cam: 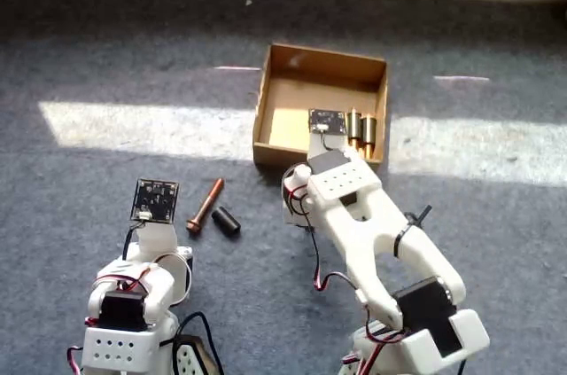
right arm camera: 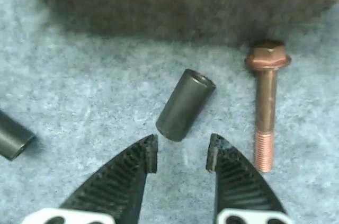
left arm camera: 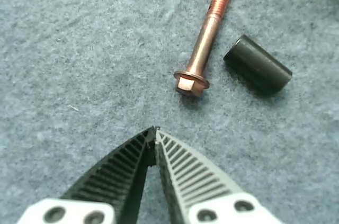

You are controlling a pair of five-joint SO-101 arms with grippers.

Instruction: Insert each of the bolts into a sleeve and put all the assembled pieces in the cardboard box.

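Sleeve (right arm camera: 185, 106) perhaps against parted right jaws

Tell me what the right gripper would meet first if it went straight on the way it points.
Most likely the black sleeve, lying just ahead of the right gripper and its open jaws; depth is uncertain.

Grey felt-covered bench (cam: 106, 47) is carrying an open cardboard box (cam: 262, 102). Copper bolt (cam: 205, 205) and black sleeve (cam: 225, 221) are lying near each other, not touching. Second sleeve (right arm camera: 185, 105) and second bolt (right arm camera: 266, 107) are lying apart beside the box wall.
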